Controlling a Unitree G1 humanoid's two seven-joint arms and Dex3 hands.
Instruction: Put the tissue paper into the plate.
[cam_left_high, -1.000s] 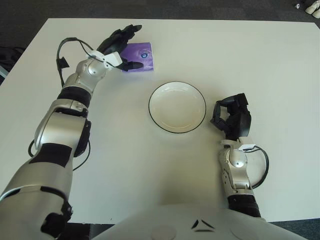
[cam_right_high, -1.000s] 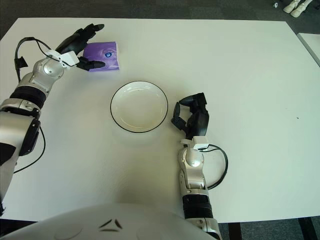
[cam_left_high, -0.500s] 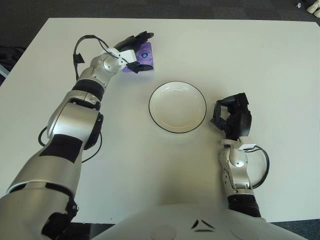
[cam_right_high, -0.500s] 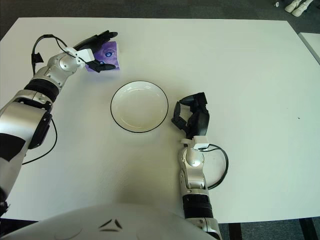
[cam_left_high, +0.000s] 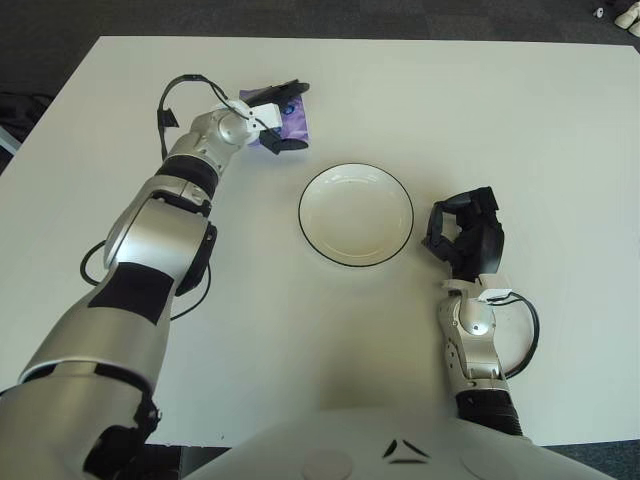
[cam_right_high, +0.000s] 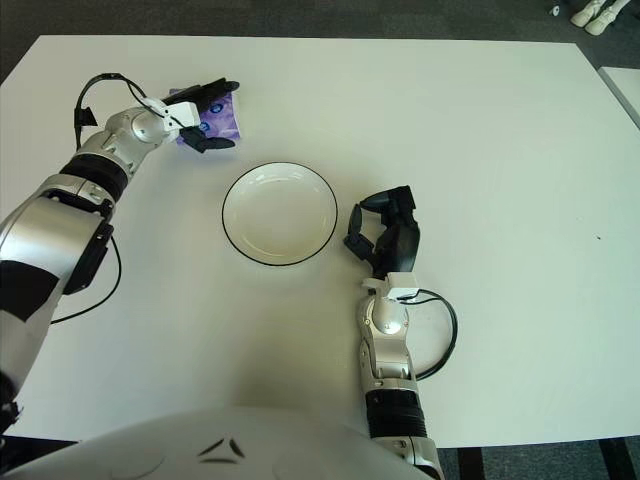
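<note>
1. Purple tissue paper packet (cam_left_high: 291, 117) flat on the white table (cam_left_high: 500, 130), at about 10 o'clock from the white plate (cam_left_high: 355, 214) and apart from its dark rim.
2. Left hand (cam_left_high: 272, 118) stretched across the table to the packet, black fingers (cam_left_high: 283, 90) open round it from the 9 o'clock side: one pair lying along the far edge, toward 12 o'clock, and one finger at the near edge, toward 6 o'clock.
3. Packet beneath those fingers, not gripped, its 3 o'clock half showing between them, its 9 o'clock part hidden behind the hand.
4. The packet is still resting on the table.
5. Silver left forearm (cam_left_high: 200, 150) running from the hand down toward 7 o'clock, a black cable (cam_left_high: 170, 95) looping beside the wrist.
6. Plate near the table's middle, holding nothing.
7. Right hand (cam_left_high: 466, 235) idle just beside the plate at 3 o'clock, fingers curled inward with nothing in them, not touching the rim.
8. Right forearm (cam_left_high: 470, 340) below it toward 6 o'clock, a black cable loop (cam_left_high: 525, 335) at its 3 o'clock side.
</note>
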